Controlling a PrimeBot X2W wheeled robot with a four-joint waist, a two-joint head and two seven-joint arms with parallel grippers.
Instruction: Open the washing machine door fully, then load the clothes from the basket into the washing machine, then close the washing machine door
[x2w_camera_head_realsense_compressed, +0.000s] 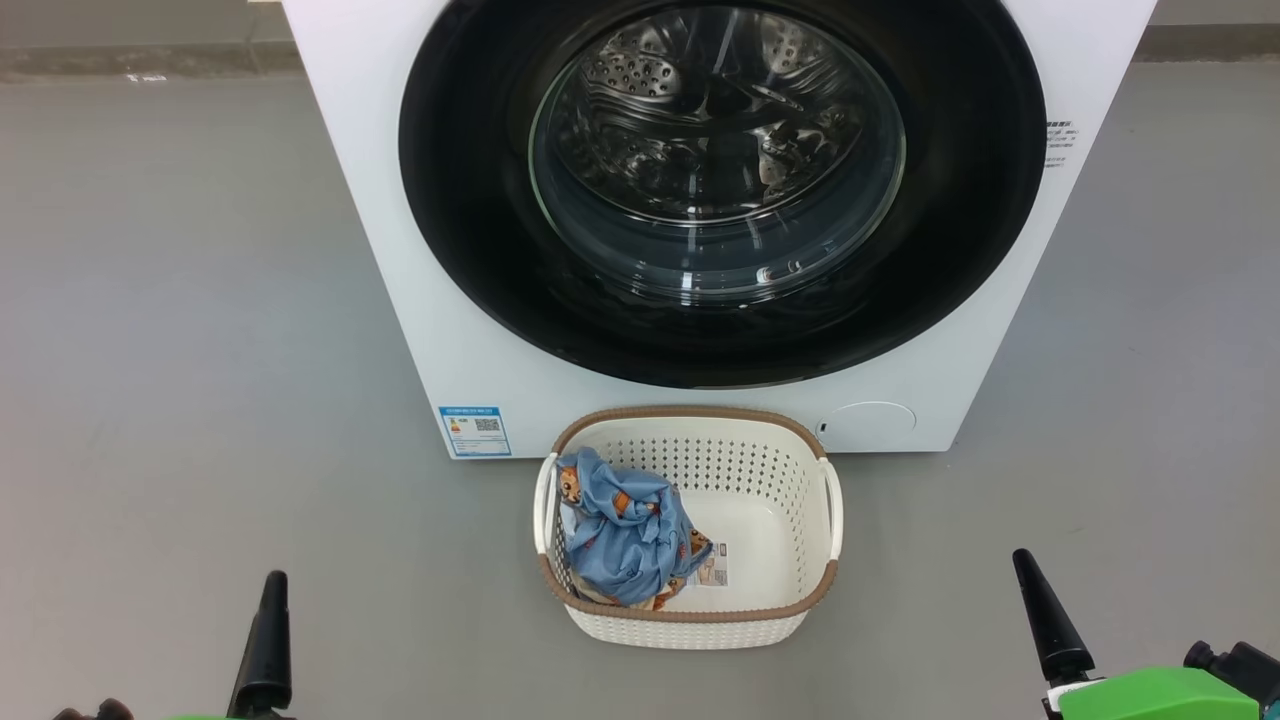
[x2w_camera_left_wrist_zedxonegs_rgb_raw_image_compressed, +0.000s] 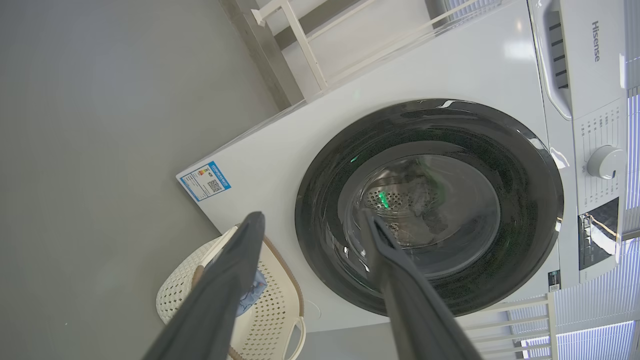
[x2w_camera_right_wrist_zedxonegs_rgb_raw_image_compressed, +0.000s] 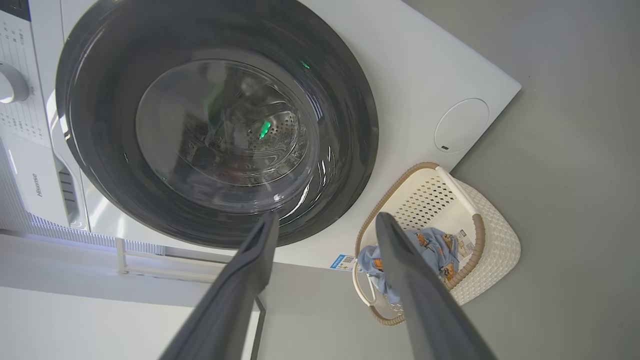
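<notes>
Front view: the washing machine (x2w_camera_head_realsense_compressed: 420, 300) is shown with its round black door (x2w_camera_head_realsense_compressed: 460, 200) shut flush against the white cabinet. The cream basket (x2w_camera_head_realsense_compressed: 690, 412) is set on the grey floor (x2w_camera_head_realsense_compressed: 150, 300) just in front of the machine, below the door. The blue printed clothes (x2w_camera_head_realsense_compressed: 625, 530) are bunched in the basket's left half, beside a paper label (x2w_camera_head_realsense_compressed: 710, 565). The left claw (x2w_camera_left_wrist_zedxonegs_rgb_raw_image_compressed: 311, 216) and right claw (x2w_camera_right_wrist_zedxonegs_rgb_raw_image_compressed: 326, 216) are both held spread and empty, nearer than the basket and apart from it.

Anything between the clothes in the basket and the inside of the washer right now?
Yes: the washing machine door is shut, closing off the way in. It stands directly behind the basket that holds the clothes. Nothing else visible blocks that path.
</notes>
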